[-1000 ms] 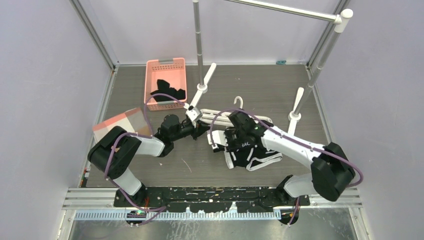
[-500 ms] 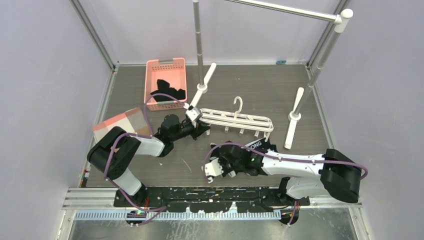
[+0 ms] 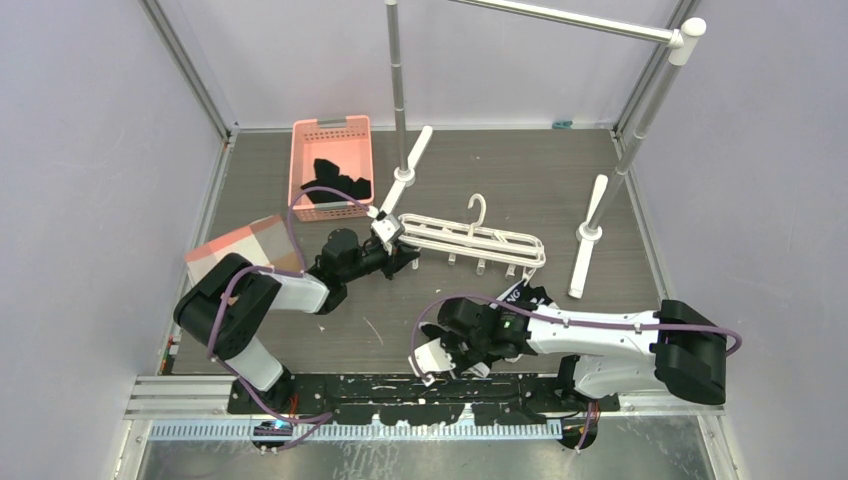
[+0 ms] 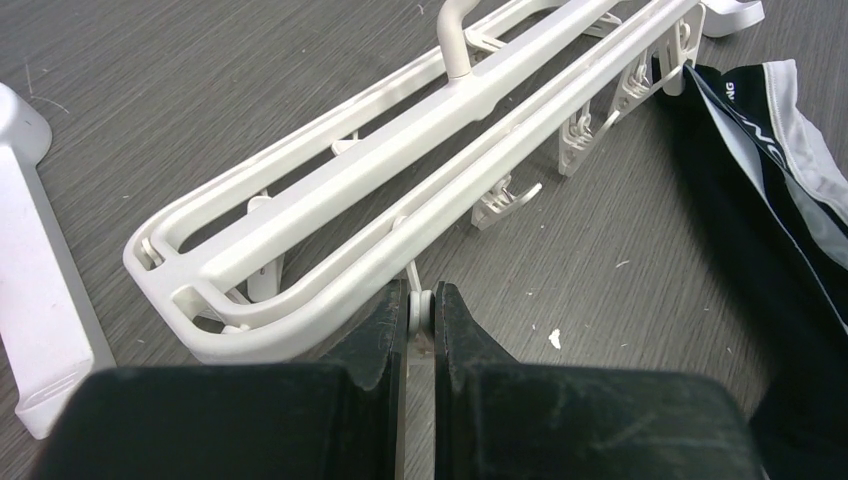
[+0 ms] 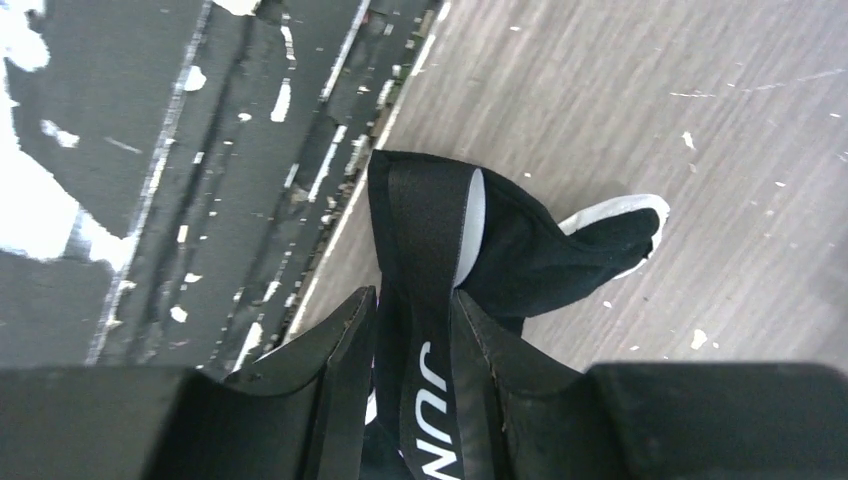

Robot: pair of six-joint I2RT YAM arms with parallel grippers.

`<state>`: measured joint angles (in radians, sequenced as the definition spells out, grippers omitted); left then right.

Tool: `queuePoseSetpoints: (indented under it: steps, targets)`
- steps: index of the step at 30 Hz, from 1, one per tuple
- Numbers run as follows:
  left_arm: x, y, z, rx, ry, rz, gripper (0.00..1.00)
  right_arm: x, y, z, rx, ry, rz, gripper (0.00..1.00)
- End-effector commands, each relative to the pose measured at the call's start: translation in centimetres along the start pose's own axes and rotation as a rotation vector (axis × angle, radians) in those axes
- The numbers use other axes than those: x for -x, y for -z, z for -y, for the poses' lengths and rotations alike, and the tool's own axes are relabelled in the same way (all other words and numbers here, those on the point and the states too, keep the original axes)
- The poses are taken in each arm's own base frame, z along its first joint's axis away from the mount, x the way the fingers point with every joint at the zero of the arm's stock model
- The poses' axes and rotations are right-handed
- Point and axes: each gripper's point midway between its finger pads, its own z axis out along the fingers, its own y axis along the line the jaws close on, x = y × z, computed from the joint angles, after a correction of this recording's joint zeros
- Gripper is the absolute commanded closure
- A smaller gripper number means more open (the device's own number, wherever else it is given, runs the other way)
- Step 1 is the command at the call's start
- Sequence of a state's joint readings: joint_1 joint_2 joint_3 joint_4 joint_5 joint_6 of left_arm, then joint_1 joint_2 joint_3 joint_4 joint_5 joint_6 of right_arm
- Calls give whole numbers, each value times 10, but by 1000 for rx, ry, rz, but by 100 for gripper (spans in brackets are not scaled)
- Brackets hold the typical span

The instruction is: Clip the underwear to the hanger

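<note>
Straddling the underwear (image 5: pixel 540 250) waistband by the near table (image 3: pixel 380 340) edge, right gripper (image 5: pixel 410 300) fingers, grasp or release unclear, left gripper (image 4: pixel 420 300) pinched on a hanger (image 4: pixel 400 150) clip, pink basket (image 3: pixel 330 124) beyond holding black garments (image 3: pixel 340 182), right arm pulled back from hanger since earlier.

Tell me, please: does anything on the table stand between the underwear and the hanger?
Nothing visible does. Between the underwear and the hanger lies only bare table. The left gripper is shut on the hanger's left end, off that path.
</note>
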<state>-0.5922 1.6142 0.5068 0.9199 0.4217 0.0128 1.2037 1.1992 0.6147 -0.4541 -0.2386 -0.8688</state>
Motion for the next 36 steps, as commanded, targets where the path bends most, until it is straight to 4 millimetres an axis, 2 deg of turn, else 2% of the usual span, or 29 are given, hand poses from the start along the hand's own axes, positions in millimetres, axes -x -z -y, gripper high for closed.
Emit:
queuePoseSetpoints:
  steps: [1, 5, 8, 11, 18, 23, 26, 28, 30, 31, 32, 34, 36]
  targets:
    - [34, 3, -4, 15, -57, 101, 100, 21, 10, -12, 58, -28, 54, 61]
    - [34, 3, -4, 15, -57, 101, 100, 20, 12, -9, 19, -28, 34, 66]
    - [33, 3, -4, 15, -57, 99, 100, 14, 15, 4, -64, -32, 3, 87]
    - [32, 2, -4, 15, -53, 95, 100, 8, 15, 21, -156, -25, -35, 99]
    - [33, 6, -5, 27, -56, 96, 100, 7, 21, 66, -330, -46, -41, 99]
    - [35, 7, -6, 38, -60, 96, 100, -1, 52, 133, -617, -162, -30, 99]
    - [39, 7, -10, 57, -63, 98, 100, -13, 71, 163, -780, -205, -102, 99]
    - [41, 7, -11, 65, -62, 96, 100, -17, 78, 173, -839, -229, -141, 99]
    - [43, 6, -12, 66, -62, 97, 100, -15, 71, 169, -802, -234, -142, 99]
    - [44, 7, -12, 67, -62, 97, 100, -11, 60, 160, -732, -219, -121, 99]
    - [44, 7, -12, 67, -62, 97, 100, -10, 51, 149, -678, -206, -114, 98]
    - [42, 7, -12, 70, -62, 94, 100, -2, 33, 125, -582, -177, -82, 89]
    - [40, 8, -13, 74, -61, 90, 100, 9, 13, 93, -439, -143, -15, 84]
